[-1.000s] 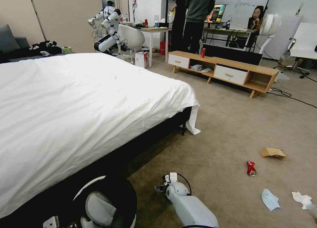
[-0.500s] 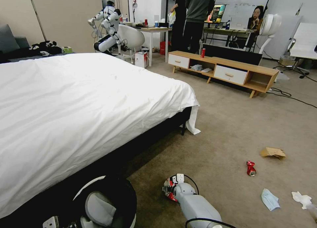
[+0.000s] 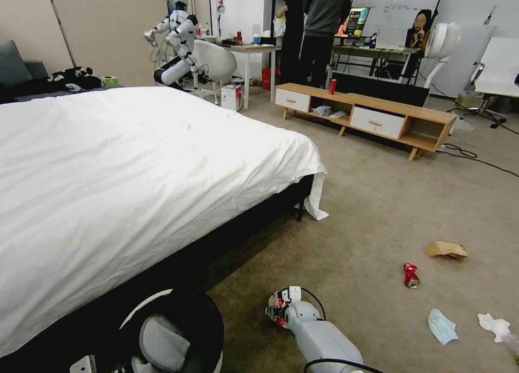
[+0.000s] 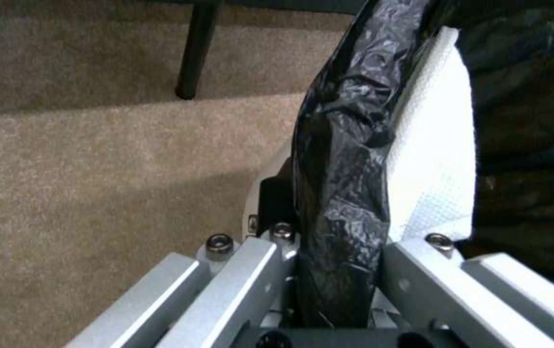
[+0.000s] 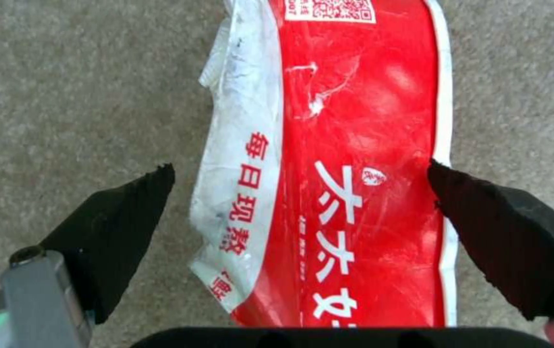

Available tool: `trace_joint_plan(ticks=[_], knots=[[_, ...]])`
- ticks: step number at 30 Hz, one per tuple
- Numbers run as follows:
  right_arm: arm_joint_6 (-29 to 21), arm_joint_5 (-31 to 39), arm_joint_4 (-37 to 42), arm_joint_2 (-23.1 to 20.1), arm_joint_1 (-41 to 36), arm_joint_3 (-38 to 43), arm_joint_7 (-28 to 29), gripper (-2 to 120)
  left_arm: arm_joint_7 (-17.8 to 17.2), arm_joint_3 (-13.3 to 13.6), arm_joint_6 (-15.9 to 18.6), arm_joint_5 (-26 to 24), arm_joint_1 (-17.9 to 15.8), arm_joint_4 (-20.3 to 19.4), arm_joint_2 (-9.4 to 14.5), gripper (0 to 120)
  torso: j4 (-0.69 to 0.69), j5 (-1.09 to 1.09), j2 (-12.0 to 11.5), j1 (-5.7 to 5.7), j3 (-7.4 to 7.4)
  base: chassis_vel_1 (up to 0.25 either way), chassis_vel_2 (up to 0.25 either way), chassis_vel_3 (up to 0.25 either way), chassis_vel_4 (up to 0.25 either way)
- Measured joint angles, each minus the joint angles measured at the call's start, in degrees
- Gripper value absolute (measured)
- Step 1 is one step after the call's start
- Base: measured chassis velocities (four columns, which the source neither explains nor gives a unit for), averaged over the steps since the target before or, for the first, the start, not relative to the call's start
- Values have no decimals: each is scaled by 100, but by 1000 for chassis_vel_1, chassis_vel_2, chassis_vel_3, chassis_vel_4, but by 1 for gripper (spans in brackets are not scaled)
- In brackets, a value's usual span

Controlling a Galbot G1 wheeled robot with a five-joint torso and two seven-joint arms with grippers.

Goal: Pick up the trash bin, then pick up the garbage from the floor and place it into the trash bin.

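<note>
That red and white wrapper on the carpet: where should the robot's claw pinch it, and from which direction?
Across its narrow middle, from straight above. The red-white wrapper lies flat and long on the carpet, and the right gripper hangs open with a finger on each long edge.

One bin (image 3: 178, 330), black-lined, low by the bed. Floor litter, five pcs: one red-white wrapper (image 5: 342, 164), one crushed red can (image 3: 411, 275), one brown paper bag (image 3: 447, 249), one blue mask (image 3: 442, 326), one white tissue (image 3: 494, 326). Plus one upright red can (image 3: 332, 86) on the low cabinet. Two grippers: left (image 4: 335, 270), right (image 5: 303, 193).
</note>
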Motion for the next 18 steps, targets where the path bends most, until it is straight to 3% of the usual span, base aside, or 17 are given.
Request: trace_joint_plan(ticks=[9, 14, 18], knots=[[-28, -121, -100, -2, 48, 78, -73, 95, -3, 9, 0, -9, -26, 6, 13, 1, 0, 0, 0, 0, 0, 0, 0, 0, 0], [-27, -237, -172, -3, 55, 143, -165, 72, -4, 16, 0, -17, -35, 24, 14, 1, -1, -1, 0, 0, 0, 0, 0, 0, 0], [-22, -284, -192, -3, 57, 152, -214, 63, -5, 12, 0, -36, -32, 22, 15, 1, 0, -1, 0, 0, 0, 0, 0, 0, 0]])
